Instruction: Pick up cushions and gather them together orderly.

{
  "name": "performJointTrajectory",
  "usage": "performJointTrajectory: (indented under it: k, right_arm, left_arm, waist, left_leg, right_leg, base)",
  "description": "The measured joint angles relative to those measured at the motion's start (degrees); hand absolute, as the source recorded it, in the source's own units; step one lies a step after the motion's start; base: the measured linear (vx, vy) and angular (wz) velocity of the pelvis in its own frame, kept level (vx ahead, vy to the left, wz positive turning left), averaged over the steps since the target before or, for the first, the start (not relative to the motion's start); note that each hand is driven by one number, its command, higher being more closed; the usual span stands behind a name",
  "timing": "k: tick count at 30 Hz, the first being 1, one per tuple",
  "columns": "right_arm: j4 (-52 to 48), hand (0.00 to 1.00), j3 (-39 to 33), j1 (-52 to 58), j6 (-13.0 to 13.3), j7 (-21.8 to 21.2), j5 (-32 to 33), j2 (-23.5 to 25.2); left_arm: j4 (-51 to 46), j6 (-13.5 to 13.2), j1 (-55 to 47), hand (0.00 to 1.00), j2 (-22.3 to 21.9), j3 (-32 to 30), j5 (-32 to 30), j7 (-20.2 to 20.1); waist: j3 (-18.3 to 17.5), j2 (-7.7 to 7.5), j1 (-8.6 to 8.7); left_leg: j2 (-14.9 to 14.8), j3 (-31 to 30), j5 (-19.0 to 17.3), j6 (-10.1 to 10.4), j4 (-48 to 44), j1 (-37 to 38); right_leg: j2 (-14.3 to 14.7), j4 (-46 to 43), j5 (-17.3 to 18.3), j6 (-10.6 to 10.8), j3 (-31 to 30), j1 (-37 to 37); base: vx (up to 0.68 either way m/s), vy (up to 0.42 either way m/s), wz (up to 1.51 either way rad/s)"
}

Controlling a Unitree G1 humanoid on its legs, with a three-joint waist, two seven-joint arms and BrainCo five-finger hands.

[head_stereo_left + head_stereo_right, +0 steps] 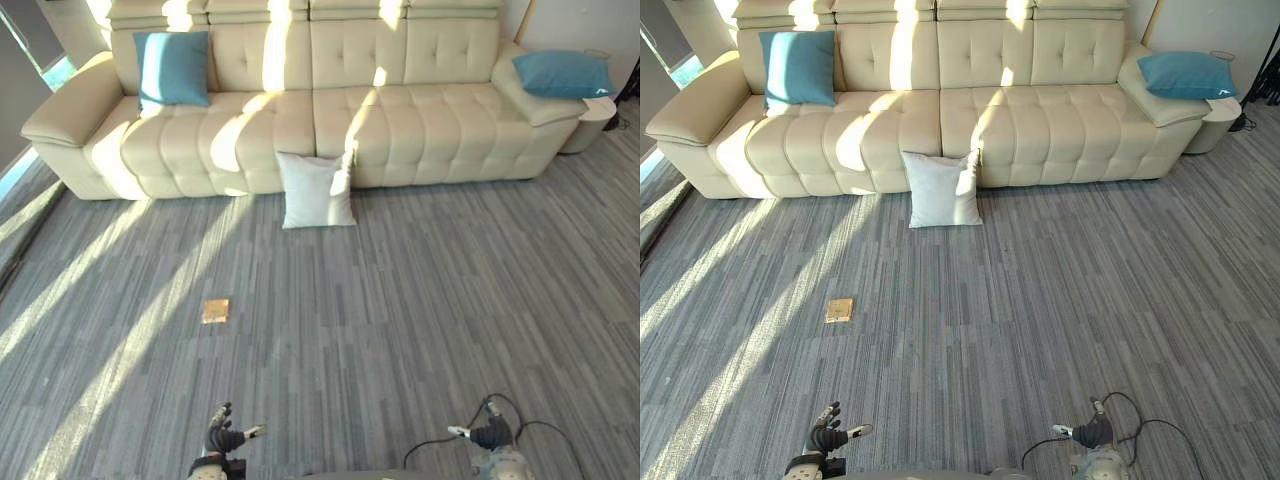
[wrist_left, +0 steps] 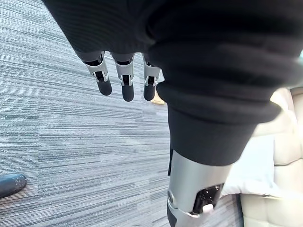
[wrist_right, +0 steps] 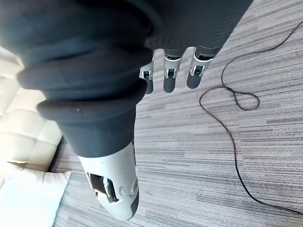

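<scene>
Faced the sofa [image 1: 430,120] from well back, no cushion picked up yet.

Held left hand [image 1: 222,436] and right hand [image 1: 490,435] low, far from the sofa, fingers straight and loose, gripping nothing. Spotted a white cushion [image 1: 316,190] on the carpet [image 1: 400,330], propped against the sofa's front. Saw a blue cushion [image 1: 173,67] upright at its left-hand end and a second blue cushion [image 1: 562,73] lying on its right armrest.
</scene>
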State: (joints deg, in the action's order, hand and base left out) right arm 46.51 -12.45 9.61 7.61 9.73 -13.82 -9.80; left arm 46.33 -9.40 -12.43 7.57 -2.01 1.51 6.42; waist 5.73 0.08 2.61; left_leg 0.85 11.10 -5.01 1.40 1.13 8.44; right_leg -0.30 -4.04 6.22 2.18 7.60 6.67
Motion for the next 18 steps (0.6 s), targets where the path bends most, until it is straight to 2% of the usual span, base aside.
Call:
performJointTrajectory:
  k: [18]
  right_arm:
    - [2.1, 0.0, 0.0, -1.5, -0.3, -1.3, 4.7, -0.9]
  left_arm:
    - [0.3, 0.0, 0.2, 0.0, 2.3, 0.1, 0.0, -0.2]
  waist:
    - [0.0, -0.36, 0.1]
  left_leg:
    - [0.2, 1.9, 0.0, -0.1, 1.0, -2.1]
  right_leg:
    - [-0.1, 0.0, 0.3, -0.6, 0.2, -3.0]
  base:
    - [-0.01, -0.008, -0.03]
